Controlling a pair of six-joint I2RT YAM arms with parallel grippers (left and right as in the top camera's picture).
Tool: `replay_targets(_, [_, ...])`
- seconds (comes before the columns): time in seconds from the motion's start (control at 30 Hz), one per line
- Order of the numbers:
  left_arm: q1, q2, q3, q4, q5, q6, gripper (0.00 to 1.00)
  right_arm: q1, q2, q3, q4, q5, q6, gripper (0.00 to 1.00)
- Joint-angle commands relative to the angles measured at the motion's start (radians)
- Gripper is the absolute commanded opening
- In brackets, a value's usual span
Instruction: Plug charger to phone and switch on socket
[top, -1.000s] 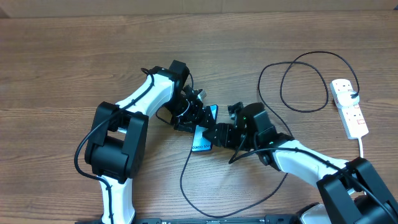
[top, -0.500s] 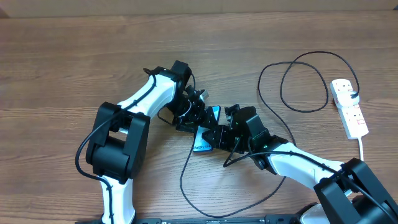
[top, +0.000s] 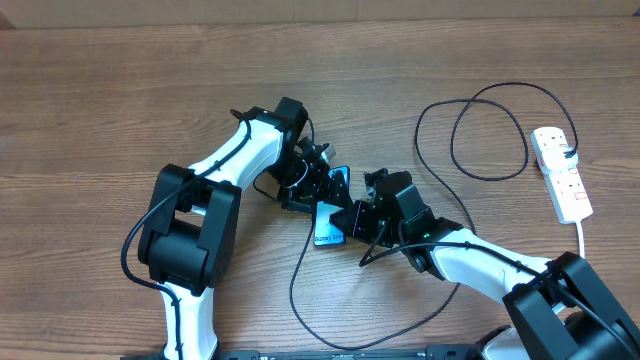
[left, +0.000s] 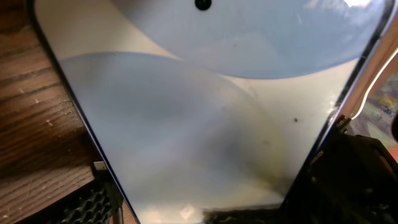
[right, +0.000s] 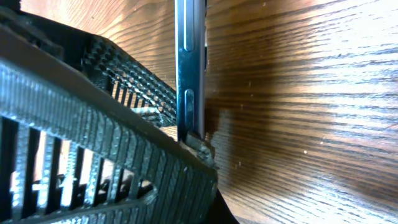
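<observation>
The phone (top: 328, 215), screen glowing blue, lies at the table's middle between both arms. My left gripper (top: 322, 195) straddles its width. In the left wrist view the screen (left: 205, 112) fills the frame and dark fingers (left: 93, 199) show at both long edges. My right gripper (top: 350, 222) sits shut at the phone's right side near its lower end. The right wrist view shows the phone's thin edge (right: 189, 74) beside a ribbed finger (right: 124, 124). The charger (top: 292, 285) loops below the phone, its tip hidden. The socket (top: 562, 185) lies far right.
The black cable makes a second large loop (top: 418, 130) between the phone and the socket. A black plug (top: 570, 152) sits in the strip and a white cord (top: 583, 235) runs off toward the near right edge. Bare wood lies to the left and far side.
My right gripper has stayed at the phone's side and closed its jaws. The left gripper and the phone have hardly shifted.
</observation>
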Motion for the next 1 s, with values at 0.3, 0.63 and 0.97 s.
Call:
replay_targets(0.3, [0.044, 0.009, 0.011, -0.009, 0.509, 0.232, 0.78, -0.125, -0.005, 0.013, 0.154, -0.279, 0.007, 0.04])
replay_targets(0.63, [0.079, 0.009, 0.011, 0.065, 0.872, 0.338, 0.66, -0.15, -0.005, 0.013, 0.29, -0.386, 0.149, 0.04])
replay_targets(0.97, [0.072, 0.009, 0.011, 0.106, 0.899, 0.321, 0.42, -0.149, -0.005, 0.013, 0.307, -0.404, 0.173, 0.04])
